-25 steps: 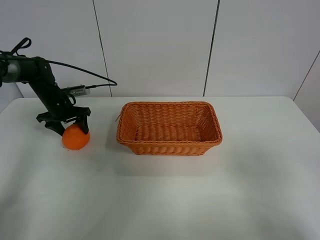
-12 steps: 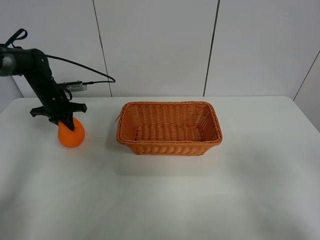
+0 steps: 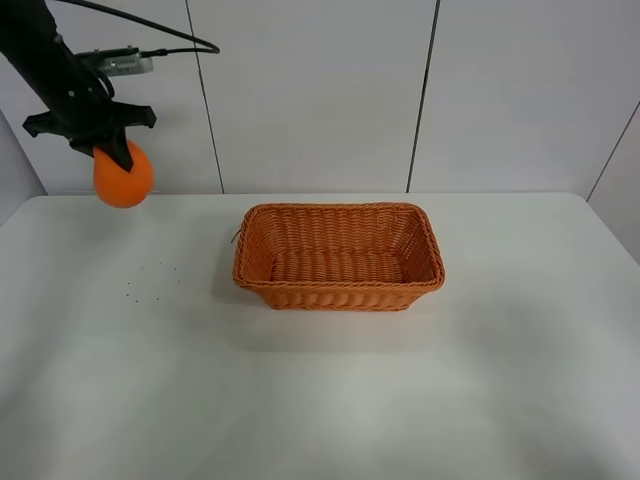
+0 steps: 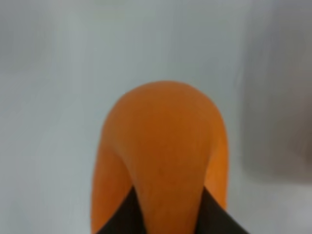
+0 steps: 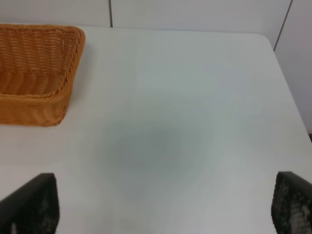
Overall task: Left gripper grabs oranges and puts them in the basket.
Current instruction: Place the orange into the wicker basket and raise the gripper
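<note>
Orange (image 3: 123, 175) clenched in L gripper (image 3: 108, 152), held high over far-left of table (image 3: 300, 400), w/ basket (image 3: 338, 207) lower and to the right, mid-table, long axis left-right, well apart from fruit.

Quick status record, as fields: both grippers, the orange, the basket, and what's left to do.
left gripper: shut on the orange, held high above the table
orange: in the air, clear of the table, off to the left of the basket in the high view, not over it
basket: upright on the table, nothing inside
right gripper: open, nothing between its fingers, over bare table beside the basket
remaining: carry the orange over the basket and release it
</note>
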